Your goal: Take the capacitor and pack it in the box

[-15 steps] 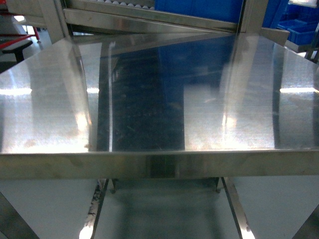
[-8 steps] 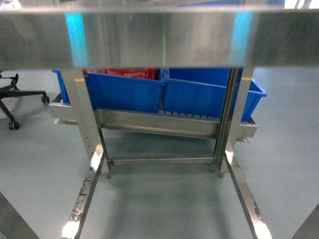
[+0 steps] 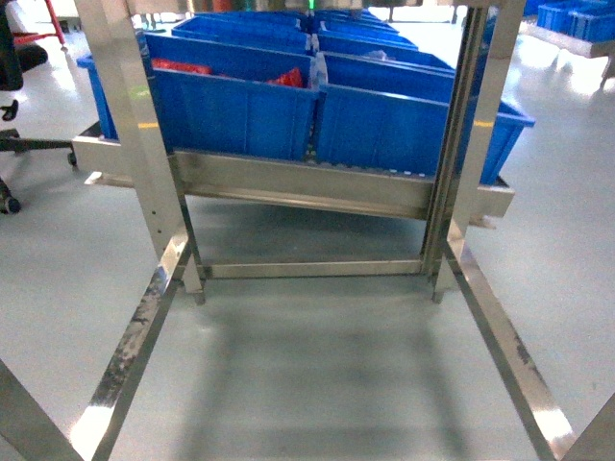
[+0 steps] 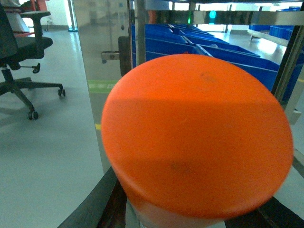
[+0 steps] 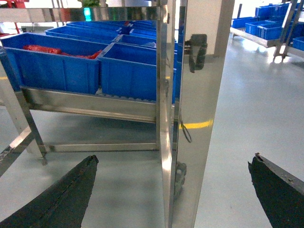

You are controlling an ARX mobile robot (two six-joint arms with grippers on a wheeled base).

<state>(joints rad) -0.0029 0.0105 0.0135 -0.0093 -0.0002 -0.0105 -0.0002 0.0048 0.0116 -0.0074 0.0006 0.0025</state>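
Pointing orange end camera-ward, capacitor [image 4: 197,137] sits clamped in left gripper [image 4: 178,222]; right gripper [image 5: 173,192] wide.

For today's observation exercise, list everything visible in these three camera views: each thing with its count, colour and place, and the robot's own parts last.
Bins: several, blue, in rows on the low rack; some hold red items.
Rack: one, shiny steel, on the floor ahead.
Office chair: one, black, left of the rack.
Floor: pale grey.
Steel post: one, with a yellow mark, in the right wrist view.
Round object: one, orange, filling the left wrist view.
Right pincer: fingers black, spread wide, empty.
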